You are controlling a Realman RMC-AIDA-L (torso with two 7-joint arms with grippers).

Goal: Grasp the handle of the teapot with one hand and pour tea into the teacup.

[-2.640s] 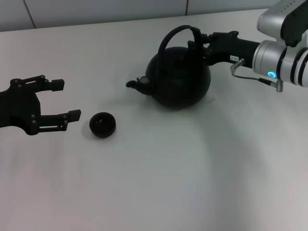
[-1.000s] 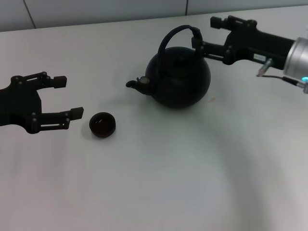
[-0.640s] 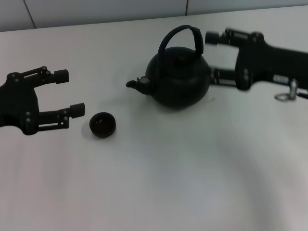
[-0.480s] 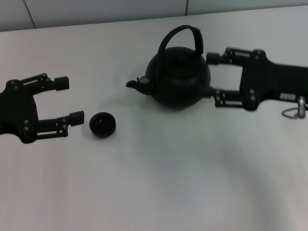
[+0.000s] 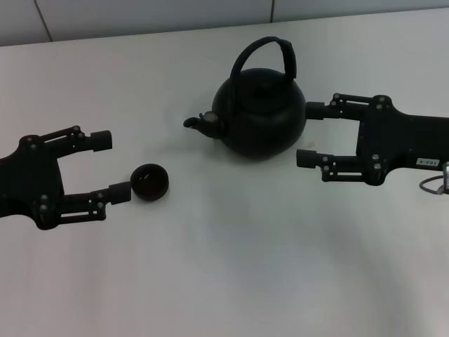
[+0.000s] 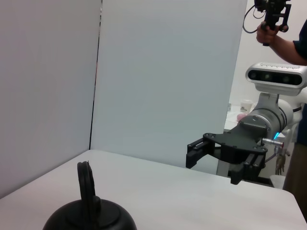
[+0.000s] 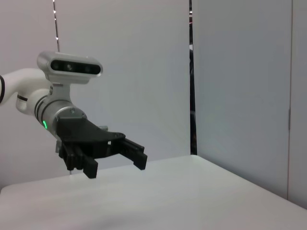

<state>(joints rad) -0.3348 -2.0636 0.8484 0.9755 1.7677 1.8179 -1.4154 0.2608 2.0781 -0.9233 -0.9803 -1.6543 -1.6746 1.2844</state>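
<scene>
The matte-black teapot (image 5: 259, 116) stands on the white table, spout pointing left, its arched handle (image 5: 270, 48) free above the lid. To its right my right gripper (image 5: 307, 133) is open, fingertips close to the pot's body and holding nothing. The small dark teacup (image 5: 149, 182) sits left and in front of the pot. My left gripper (image 5: 114, 167) is open just left of the cup, its near finger well above its height. The left wrist view shows the teapot (image 6: 88, 218) with its handle (image 6: 86, 181) edge-on and the right gripper (image 6: 192, 155) beyond.
The white table (image 5: 231, 267) runs wide in front of the pot and cup. A tiled wall edge (image 5: 140, 17) bounds the far side. A person's hand holding a device (image 6: 271, 21) shows in the background of the left wrist view.
My right gripper has drawn back from the handle and risen to the pot's right side, open. My left gripper has slid nearer the cup. Teapot and cup have not moved.
</scene>
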